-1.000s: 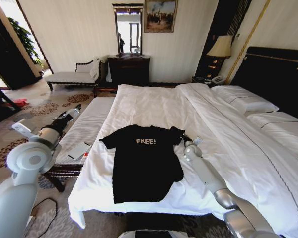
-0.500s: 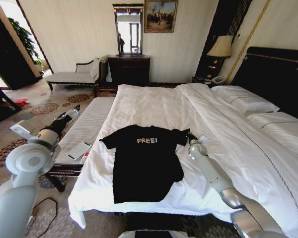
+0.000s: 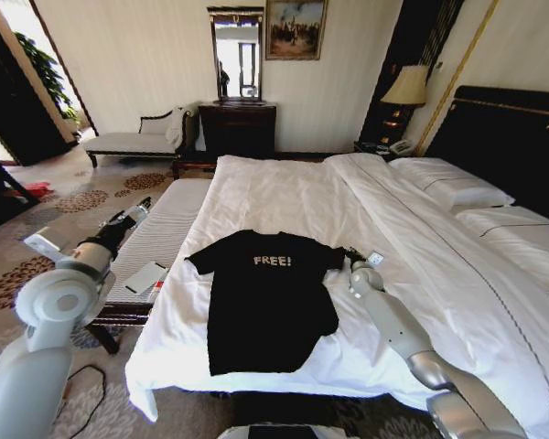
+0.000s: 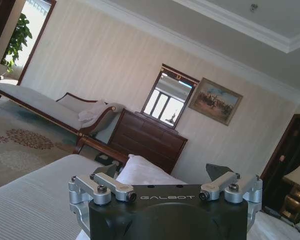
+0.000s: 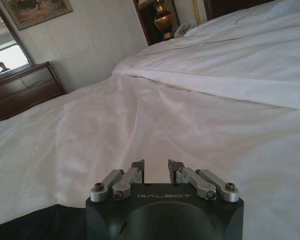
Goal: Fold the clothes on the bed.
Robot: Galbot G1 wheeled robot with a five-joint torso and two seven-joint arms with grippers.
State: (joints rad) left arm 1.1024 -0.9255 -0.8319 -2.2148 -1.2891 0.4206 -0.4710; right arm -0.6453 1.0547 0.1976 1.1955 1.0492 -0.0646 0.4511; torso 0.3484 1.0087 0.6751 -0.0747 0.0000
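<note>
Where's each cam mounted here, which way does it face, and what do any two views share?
Head view: on the head, looking forward and down at the black cotton T-shirt on the large white-sheeted bed; both arms show.
Left wrist view: over the pale striped bench, facing the wall; left hand open.
Right wrist view: low over the bed, facing the wall; right hand open.
Shared: all three show the dark wooden dresser.

Left end effector [image 4: 167, 192]: fingers spread wide apart, holding nothing
Below it: striped bench [image 4: 25, 200]
Far wall: dresser [image 4: 147, 145], mirror [image 4: 167, 102], painting [image 4: 215, 100]
</note>
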